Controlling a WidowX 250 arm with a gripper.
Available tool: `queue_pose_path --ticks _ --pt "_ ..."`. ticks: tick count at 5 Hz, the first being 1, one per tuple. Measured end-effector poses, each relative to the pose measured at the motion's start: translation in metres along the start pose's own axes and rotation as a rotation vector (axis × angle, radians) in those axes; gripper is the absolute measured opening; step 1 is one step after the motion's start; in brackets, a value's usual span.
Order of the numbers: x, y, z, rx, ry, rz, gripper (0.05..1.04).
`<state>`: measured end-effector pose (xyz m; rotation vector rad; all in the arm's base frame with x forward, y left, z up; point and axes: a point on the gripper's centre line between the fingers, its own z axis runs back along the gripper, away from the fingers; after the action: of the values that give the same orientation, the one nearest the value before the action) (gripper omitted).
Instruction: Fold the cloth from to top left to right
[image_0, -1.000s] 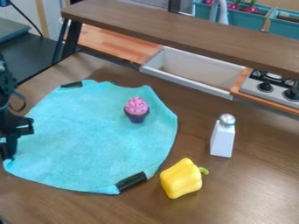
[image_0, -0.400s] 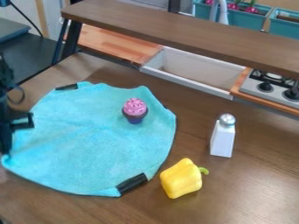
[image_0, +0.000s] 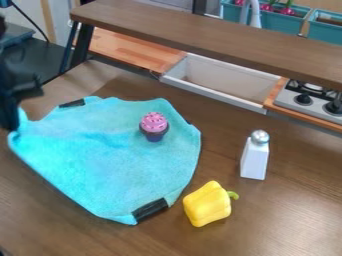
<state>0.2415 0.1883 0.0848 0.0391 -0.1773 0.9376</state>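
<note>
At the left edge of the view the black gripper (image_0: 12, 125) is shut on the left corner of the blue cloth, holding that corner raised above the table. The rest of the cloth (image_0: 133, 165) lies spread on the brown table, with soft creases running from the held corner. Black patches show on its upper left and lower right edges. A pink-topped toy cupcake (image_0: 154, 127) stands on the cloth's upper right part.
A yellow toy pepper (image_0: 208, 204) lies just right of the cloth's lower edge. Farther right stands a white shaker with a silver top (image_0: 254, 156). Behind are a white sink (image_0: 220, 82), a stove (image_0: 311, 100) and a raised brown shelf (image_0: 200, 35).
The gripper has moved up with the cloth's left corner, lifting it. The cloth's lower left edge has drawn inward, and the cupcake has shifted slightly left with the cloth.
</note>
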Motion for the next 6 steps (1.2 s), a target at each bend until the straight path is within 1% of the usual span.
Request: queue_pose_path --ticks 1,3,4,5,6 --pt "0.003 -0.031 0.010 0.002 0.051 0.013 0.049" --pt "0.011 -0.098 0.012 0.037 0.156 0.068 0.049" --pt "0.011 -0.126 0.010 0.065 0.162 0.074 0.049" --pt "0.013 -0.152 0.012 0.066 0.151 0.080 0.049" --pt "0.013 -0.177 0.016 0.072 0.152 0.082 0.049"
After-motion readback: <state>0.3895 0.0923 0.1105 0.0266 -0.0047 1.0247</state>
